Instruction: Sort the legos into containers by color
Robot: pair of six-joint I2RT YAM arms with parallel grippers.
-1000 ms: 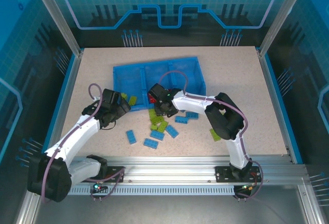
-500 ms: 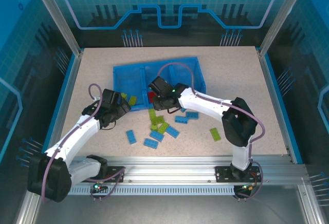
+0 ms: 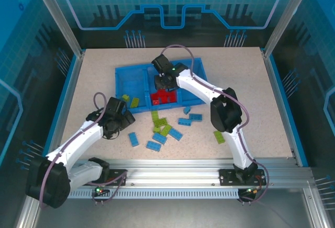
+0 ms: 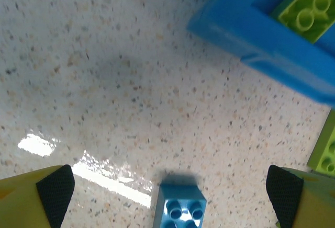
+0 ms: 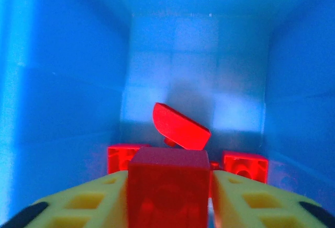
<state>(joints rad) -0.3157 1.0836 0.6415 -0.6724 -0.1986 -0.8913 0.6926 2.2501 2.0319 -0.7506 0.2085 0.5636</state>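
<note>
Glossy moulded plastic legos (image 3: pixel 154 145) — smooth plastic tray (image 3: pixel 133 84), speckled semi-gloss tabletop (image 3: pixel 235 71)

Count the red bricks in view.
4 red bricks by the right wrist view, at the middle compartment: one between the fingers of the right gripper, one tilted just beyond, one left and one right of it. Others may hide beneath.

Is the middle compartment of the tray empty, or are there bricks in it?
Not empty: red bricks lie on the floor of the middle compartment, and the wrist view shows one of them tilted.
</note>
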